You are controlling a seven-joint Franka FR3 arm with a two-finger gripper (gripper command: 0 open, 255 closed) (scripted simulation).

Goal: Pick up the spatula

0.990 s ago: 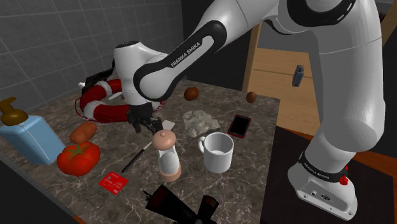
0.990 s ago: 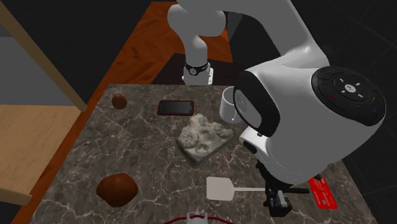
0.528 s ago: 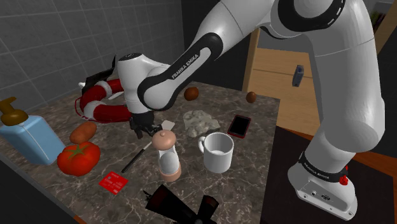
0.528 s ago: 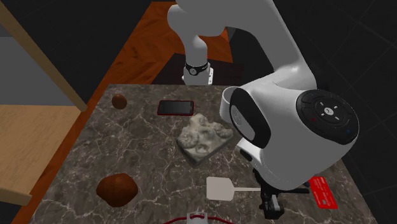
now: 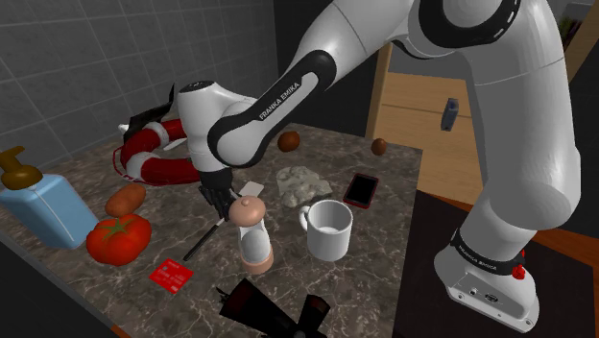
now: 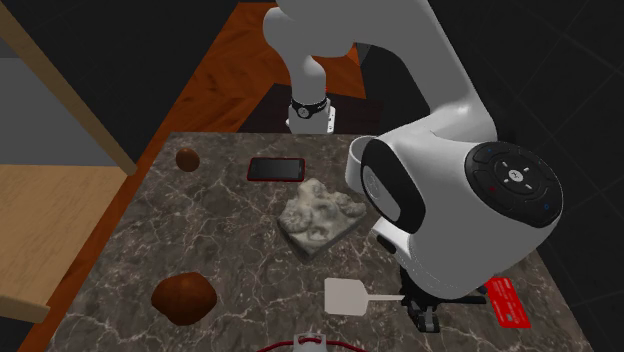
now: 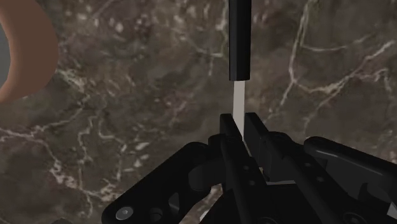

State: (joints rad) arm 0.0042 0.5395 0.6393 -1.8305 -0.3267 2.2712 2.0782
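We see our gripper [image 7: 240,124] pinched onto the spatula [image 6: 347,296] by its thin white shaft, lying flat on the marble counter [image 6: 200,230], one pepper mill [image 5: 251,235] just beside, one red card [image 6: 508,302] near the counter's edge, bare marble beyond the blade, one mug [image 5: 329,230], one phone [image 6: 276,169]

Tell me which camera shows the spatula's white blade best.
The second exterior view: the spatula blade lies flat and unblocked on the marbled table. The shoulder view shows a corner of the blade and the dark handle. The wrist view shows the thin shank between the jaws, with the handle beyond.
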